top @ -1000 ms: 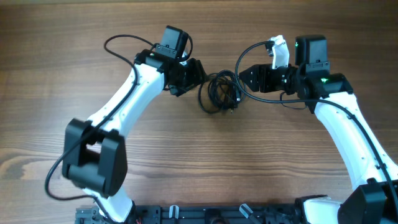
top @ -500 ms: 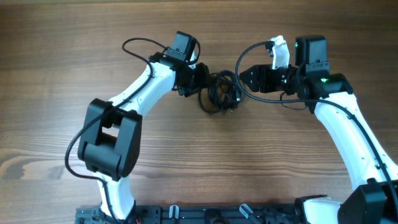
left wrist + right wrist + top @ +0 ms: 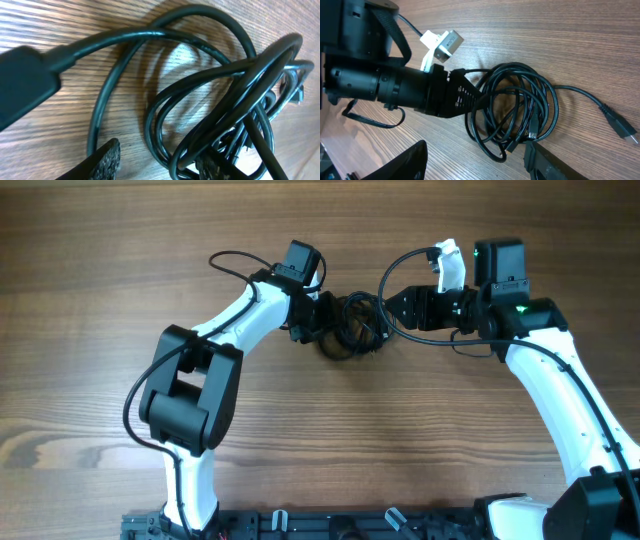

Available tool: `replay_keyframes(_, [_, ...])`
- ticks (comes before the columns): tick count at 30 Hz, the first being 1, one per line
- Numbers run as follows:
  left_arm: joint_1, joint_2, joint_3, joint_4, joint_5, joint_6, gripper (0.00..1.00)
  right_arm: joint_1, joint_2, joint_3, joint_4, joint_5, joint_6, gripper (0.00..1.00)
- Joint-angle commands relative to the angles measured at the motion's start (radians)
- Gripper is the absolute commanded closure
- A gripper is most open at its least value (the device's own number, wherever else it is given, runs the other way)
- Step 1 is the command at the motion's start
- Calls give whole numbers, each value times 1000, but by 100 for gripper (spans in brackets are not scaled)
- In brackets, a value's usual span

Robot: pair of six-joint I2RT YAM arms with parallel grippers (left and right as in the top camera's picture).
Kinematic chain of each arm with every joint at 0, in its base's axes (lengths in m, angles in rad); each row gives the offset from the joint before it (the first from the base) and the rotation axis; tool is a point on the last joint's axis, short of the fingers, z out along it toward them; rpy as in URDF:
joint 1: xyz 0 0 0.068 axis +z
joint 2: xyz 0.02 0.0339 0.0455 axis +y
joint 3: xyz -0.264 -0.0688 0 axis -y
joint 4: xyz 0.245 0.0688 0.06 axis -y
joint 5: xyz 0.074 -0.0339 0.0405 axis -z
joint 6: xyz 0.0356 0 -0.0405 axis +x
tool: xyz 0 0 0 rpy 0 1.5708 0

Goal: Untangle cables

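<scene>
The cables (image 3: 355,328) lie in one coiled black knot on the wooden worktop (image 3: 100,280), just toward 12 o'clock from its middle, as two robot arms work to untangle them. The left hand (image 3: 325,323) pushes into the knot from its 9 o'clock side. Its fingers (image 3: 107,160) stand partly apart, straddling several looped strands, and nothing looks pinched between them yet. The right hand (image 3: 395,308) waits at the knot's 3 o'clock edge with its jaws spread wide and empty, held well above the loops.

By the look of it the job has hardly begun. The loops still cross and overlap in one bundle, and no cable lies apart from the others. Only one plug end (image 3: 620,125) trails free, toward 3 o'clock in the right wrist view. Every strand is still to be separated.

A second earlier, the left hand sat short of the bundle at 9 o'clock. Since then that arm has swung in toward 3 o'clock and the hand has reached the loops, its jaws narrowing on the way. The right arm and the knot itself have stayed where they were.
</scene>
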Motion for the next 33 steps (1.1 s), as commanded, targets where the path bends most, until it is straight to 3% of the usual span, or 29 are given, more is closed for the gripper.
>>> replay_keyframes(1, [-3, 23, -1, 20, 51, 61, 50, -2, 11, 7, -5, 10, 12, 36])
replay_keyframes(23, [-3, 71, -18, 117, 51, 83, 62, 158, 11, 7, -5, 82, 71, 37])
replay_keyframes(26, [-3, 86, -18, 118, 51, 83, 67, 159, 11, 7, -5, 84, 63, 37])
replay_keyframes(33, [-3, 92, -18, 132, 51, 82, 91, 188, 11, 7, -4, 214, 44, 37])
